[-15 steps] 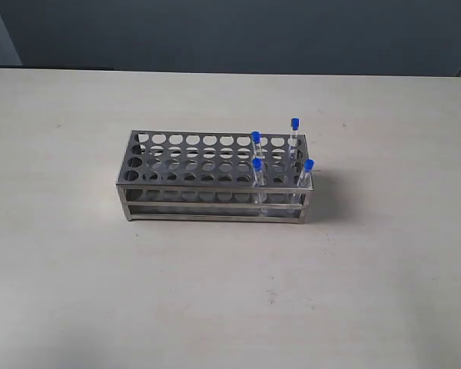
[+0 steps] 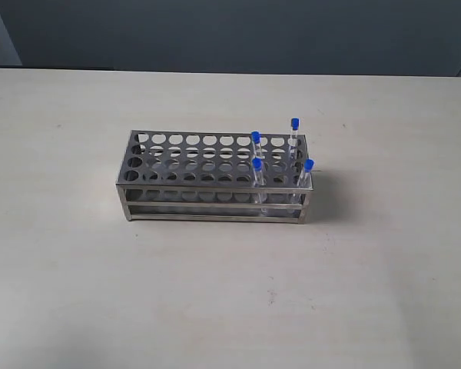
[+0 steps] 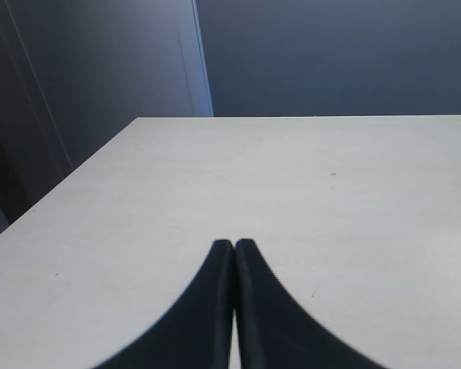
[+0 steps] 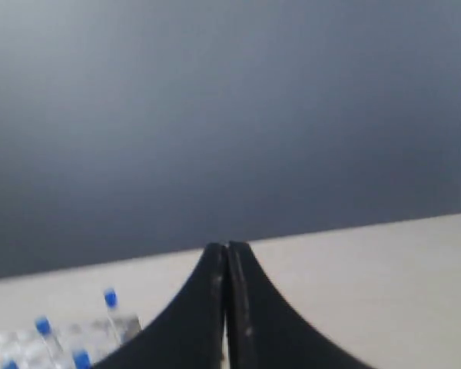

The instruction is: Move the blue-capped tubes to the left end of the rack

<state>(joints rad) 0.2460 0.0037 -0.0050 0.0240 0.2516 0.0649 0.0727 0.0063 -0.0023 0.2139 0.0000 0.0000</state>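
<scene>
The steel rack (image 2: 207, 181) stands mid-table in the exterior view. Its blue-capped tubes (image 2: 257, 171) all stand upright in holes at its right end: two in the near row, two further back (image 2: 294, 137). Neither arm appears in the exterior view. In the left wrist view my left gripper (image 3: 234, 244) is shut over bare table, with nothing between its black fingers. My right gripper (image 4: 227, 247) is shut too, holding nothing. The right wrist view shows the rack's end (image 4: 77, 338) and blue caps (image 4: 110, 297) blurred, well off to one side of the fingers.
The pale table (image 2: 77, 292) spreads wide around the rack. A dark wall (image 2: 238, 34) runs behind its far edge. A table corner and a side edge (image 3: 77, 165) show in the left wrist view.
</scene>
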